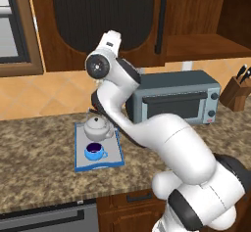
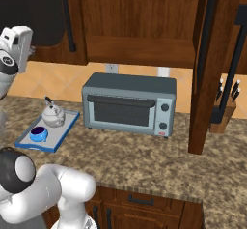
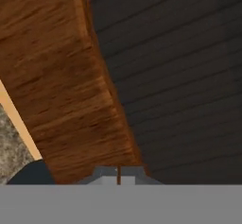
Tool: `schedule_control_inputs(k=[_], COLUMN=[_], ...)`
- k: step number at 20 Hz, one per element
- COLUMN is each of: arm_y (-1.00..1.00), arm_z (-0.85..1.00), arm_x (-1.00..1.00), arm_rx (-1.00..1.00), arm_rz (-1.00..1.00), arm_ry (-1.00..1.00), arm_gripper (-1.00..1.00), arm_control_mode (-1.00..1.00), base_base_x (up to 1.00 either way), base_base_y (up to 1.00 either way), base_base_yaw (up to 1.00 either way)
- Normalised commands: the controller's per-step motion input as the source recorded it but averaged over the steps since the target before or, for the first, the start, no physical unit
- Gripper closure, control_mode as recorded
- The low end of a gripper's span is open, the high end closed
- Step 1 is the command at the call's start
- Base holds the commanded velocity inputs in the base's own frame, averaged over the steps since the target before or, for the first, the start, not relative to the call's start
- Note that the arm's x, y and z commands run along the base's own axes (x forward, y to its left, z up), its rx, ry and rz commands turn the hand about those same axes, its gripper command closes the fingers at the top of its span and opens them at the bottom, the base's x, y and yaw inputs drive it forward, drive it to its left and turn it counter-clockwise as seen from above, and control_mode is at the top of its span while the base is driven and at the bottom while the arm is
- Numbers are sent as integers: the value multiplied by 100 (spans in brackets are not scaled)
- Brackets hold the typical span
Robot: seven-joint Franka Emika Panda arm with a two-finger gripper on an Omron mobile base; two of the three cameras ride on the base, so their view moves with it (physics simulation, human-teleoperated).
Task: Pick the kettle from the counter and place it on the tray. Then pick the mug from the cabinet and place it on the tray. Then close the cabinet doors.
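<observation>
A white kettle (image 1: 97, 127) and blue mug (image 1: 95, 151) sit on the tray (image 1: 115, 152). The gripper (image 3: 118, 175), fingers together, presses against a cabinet door (image 3: 71, 86); pushing off-centre, it may slip and leave the door ajar.

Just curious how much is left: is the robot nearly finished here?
Nearly. The kettle and mug already sit on the tray. The shut gripper is up against the left cabinet door. The right door stands open, so the doors remain to be closed.
</observation>
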Motion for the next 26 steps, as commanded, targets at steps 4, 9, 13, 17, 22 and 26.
schedule_control_inputs(k=[4,9,13,17,22,26], arm_y=[-84,-77,-73,-70,-70,-40], arm_z=[-33,-32,-46,-56,-52,-10], arm_x=[100,100,100,100,70,-35], arm_rx=[0,0,0,0,0,0], arm_rz=[16,15,15,11,6,0], arm_ry=[16,9,3,0,0,0], arm_gripper=[100,100,100,100,100,100], arm_control_mode=[-100,-100,-100,-100,-100,-100], base_base_x=[0,0,0,0,0,0], base_base_y=[0,0,0,0,0,0], base_base_yaw=[0,0,0,0,0,0])
